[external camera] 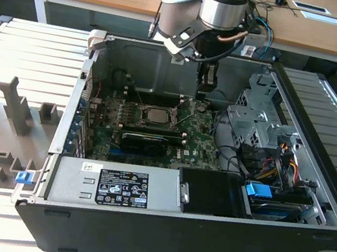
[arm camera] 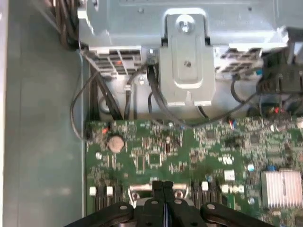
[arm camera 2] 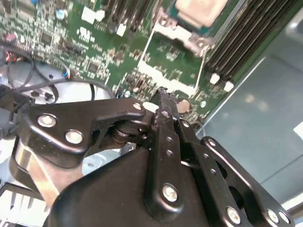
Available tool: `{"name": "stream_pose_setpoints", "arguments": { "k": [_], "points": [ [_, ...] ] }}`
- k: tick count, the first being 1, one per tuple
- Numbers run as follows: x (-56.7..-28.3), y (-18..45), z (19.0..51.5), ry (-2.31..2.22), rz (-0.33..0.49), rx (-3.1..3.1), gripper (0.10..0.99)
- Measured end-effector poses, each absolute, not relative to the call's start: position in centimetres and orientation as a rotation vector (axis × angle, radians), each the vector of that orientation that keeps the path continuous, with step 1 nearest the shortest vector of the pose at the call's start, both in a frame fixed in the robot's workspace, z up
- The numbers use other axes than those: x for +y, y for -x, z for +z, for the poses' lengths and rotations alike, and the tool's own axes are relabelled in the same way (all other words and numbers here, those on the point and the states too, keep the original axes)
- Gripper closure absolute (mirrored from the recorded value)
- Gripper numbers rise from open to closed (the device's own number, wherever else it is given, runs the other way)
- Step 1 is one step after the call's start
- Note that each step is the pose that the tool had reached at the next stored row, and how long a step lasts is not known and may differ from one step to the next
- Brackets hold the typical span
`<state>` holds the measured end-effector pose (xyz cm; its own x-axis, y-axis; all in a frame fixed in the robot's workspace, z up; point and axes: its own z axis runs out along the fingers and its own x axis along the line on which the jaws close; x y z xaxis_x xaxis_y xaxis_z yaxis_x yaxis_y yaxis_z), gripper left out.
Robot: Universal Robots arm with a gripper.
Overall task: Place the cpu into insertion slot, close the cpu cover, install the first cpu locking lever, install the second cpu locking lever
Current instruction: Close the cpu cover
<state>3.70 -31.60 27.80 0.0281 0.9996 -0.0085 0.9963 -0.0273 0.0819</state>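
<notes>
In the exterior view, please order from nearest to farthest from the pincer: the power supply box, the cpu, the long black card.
1. The cpu, on the board, just to the exterior view's left of the pincer.
2. The long black card, past the cpu, closer to the camera.
3. The grey power supply box, at the case wall closest to the camera.
</notes>
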Motion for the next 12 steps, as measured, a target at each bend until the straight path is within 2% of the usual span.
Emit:
{"name": "stream_pose_setpoints", "arguments": {
  "k": [12],
  "points": [
    [-31.6,-5.5,25.4,-2.196,0.053,2.178,0.98]
  ]
}}
